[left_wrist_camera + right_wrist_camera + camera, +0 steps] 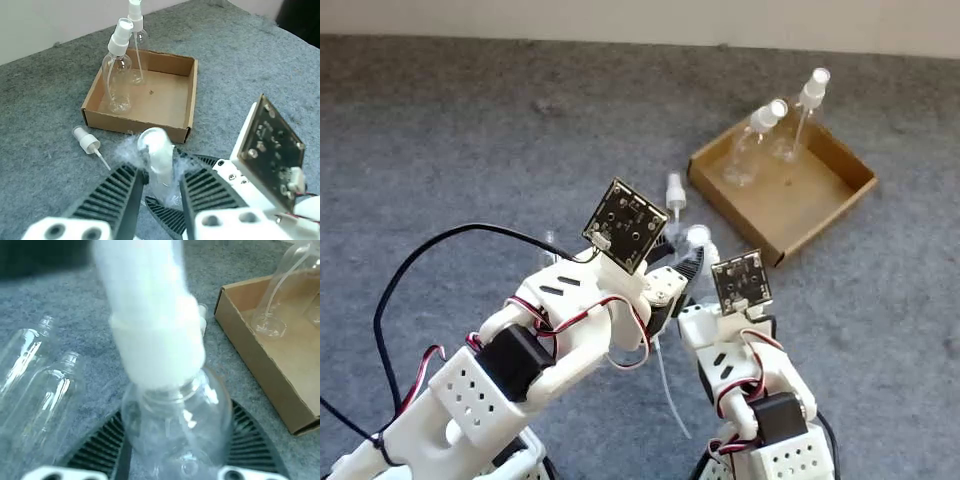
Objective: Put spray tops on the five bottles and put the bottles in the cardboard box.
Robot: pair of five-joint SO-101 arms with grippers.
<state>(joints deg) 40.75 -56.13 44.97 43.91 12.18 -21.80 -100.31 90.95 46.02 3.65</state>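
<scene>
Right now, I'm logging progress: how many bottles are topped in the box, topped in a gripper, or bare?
Topped bottles in the cardboard box: 2
Topped bottle in the right gripper: 1
Bare bottles on the table: 2
Total: 5
</scene>
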